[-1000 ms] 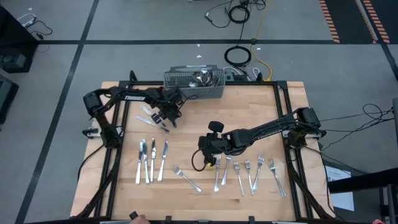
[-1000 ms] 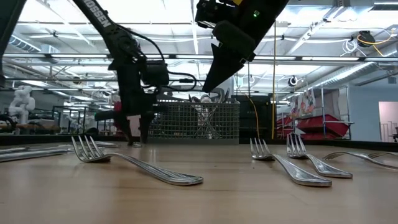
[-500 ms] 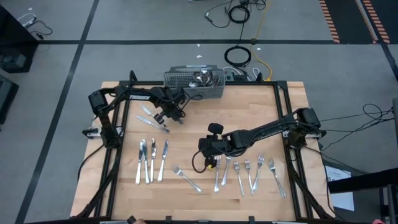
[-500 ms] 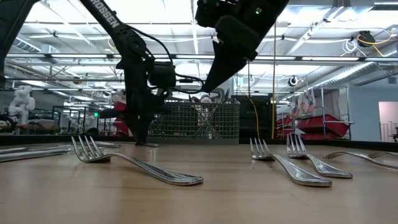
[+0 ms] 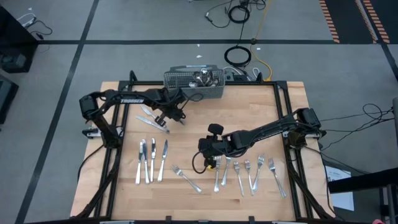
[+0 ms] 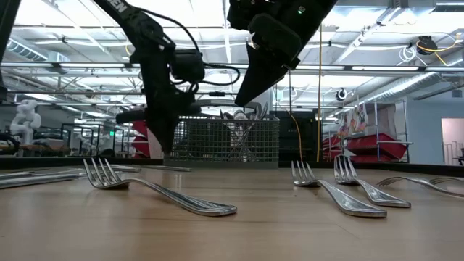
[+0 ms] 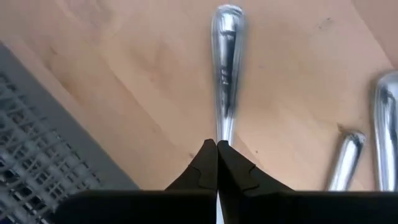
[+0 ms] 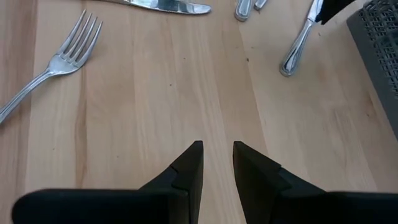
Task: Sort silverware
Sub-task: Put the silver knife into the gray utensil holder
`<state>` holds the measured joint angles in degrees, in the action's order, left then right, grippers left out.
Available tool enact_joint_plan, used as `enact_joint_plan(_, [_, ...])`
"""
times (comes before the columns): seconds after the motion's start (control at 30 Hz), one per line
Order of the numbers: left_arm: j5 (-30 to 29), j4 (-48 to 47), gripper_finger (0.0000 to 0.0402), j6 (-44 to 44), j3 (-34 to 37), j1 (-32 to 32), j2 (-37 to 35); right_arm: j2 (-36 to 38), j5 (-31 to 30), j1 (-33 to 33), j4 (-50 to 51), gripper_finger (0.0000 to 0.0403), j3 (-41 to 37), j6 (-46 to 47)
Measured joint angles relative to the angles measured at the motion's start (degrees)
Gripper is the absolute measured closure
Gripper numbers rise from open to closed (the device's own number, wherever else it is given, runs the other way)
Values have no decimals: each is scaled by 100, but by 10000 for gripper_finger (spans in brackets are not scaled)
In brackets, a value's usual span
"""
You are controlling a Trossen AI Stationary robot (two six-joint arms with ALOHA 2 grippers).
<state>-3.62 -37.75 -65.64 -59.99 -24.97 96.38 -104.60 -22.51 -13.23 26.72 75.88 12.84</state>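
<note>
Silverware lies spread on the wooden table: four knives at the near left, one fork in the middle and several forks at the near right. My left gripper is shut and empty above one slim silver piece, in front of the wire-mesh basket. Only the piece's handle shows. Two more loose pieces lie on the table beside it. My right gripper hovers open over bare wood, with nothing between its fingers. My left gripper has its two closed fingertips above the piece's thin neck, pointing steeply down. The handle runs on away from the fingers to its rounded end. That end rests on the table.
The basket at the table's far edge holds more upright pieces. Dark frame rails run along the table's left and right sides. Bare wood lies between the basket and the right arm.
My left gripper, which stood open with its fingertips down at the table, has shut. It has then risen and turned a little about its own axis.
</note>
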Motion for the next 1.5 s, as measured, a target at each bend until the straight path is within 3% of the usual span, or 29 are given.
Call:
enact_joint_plan(0.17, [-238, -162, 390, 875, -2, -15, -77, 0, -390, 58, -247, 322, -2, -629])
enact_joint_plan(0.27, [-146, -395, 384, 1623, -1, -13, -480, 2, -722, 320, -422, 307, -2, -997])
enact_joint_plan(0.43, [360, -431, 397, 2680, -6, 35, -1773, -78, -596, 807, -1108, 259, -2, -1303])
enact_joint_plan(0.6, [551, 31, 394, 3565, -11, 158, -3298, -559, 354, 1282, -2390, 218, -2, -1399])
enact_joint_plan(0.73, [769, 521, 393, 4090, -5, 356, -4318, -1233, 330, 1421, -3430, 210, 0, -1631])
enact_joint_plan(0.9, [805, 762, 392, 4684, 37, 700, -5175, -1991, -298, 1445, -4423, 210, -7, -2075])
enact_joint_plan(1.2, [807, 733, 392, 5031, 39, 1185, -5617, -2323, -272, 1738, -5338, 190, 46, -1291])
enact_joint_plan(1.5, [800, 729, 392, 5039, 42, 1335, -5602, -2752, -117, 1859, -4680, 188, 1284, -1515])
